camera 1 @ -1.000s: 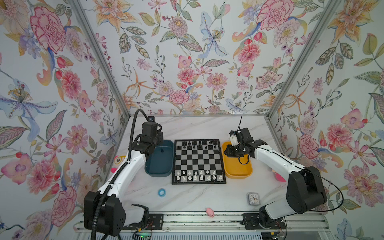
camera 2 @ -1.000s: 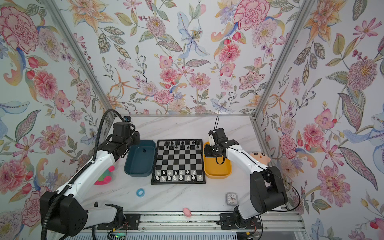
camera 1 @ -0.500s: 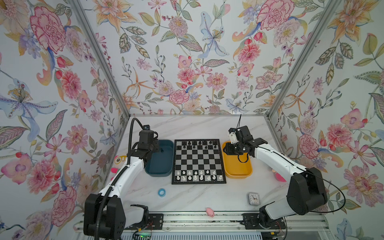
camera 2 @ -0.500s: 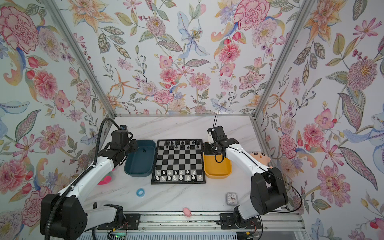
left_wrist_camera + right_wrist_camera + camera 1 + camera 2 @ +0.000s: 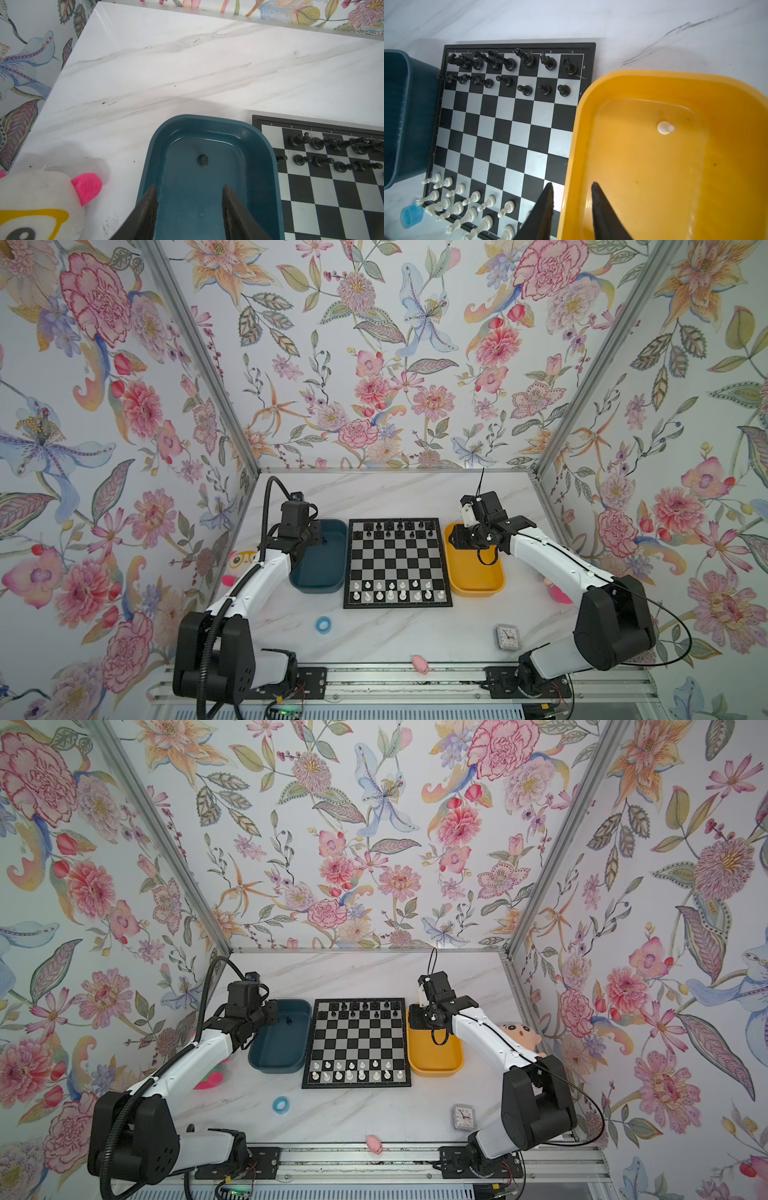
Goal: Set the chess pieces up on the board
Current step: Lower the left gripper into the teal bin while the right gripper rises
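The board (image 5: 397,564) (image 5: 356,1044) lies mid-table, with black chess pieces (image 5: 395,529) on its two far rows and white chess pieces (image 5: 397,590) on its two near rows. One black piece (image 5: 203,160) lies in the teal bin (image 5: 207,119) on the board's left. My left gripper (image 5: 190,187) (image 5: 309,537) hangs open above that bin, empty. A single white pawn (image 5: 665,127) lies in the yellow bin (image 5: 675,75) on the right of the board (image 5: 500,128). My right gripper (image 5: 572,184) (image 5: 465,537) is open and empty, straddling that bin's board-side rim from above.
A blue ring (image 5: 323,625), a small clock (image 5: 507,637) and a pink trinket (image 5: 420,664) lie near the front edge. A plush toy (image 5: 37,197) sits left of the teal bin, another plush (image 5: 519,1036) right of the yellow bin. Flowered walls enclose three sides.
My left wrist has dipped lower over the teal bin. The right gripper has shifted slightly at the yellow bin's far end and its jaws have spread apart.
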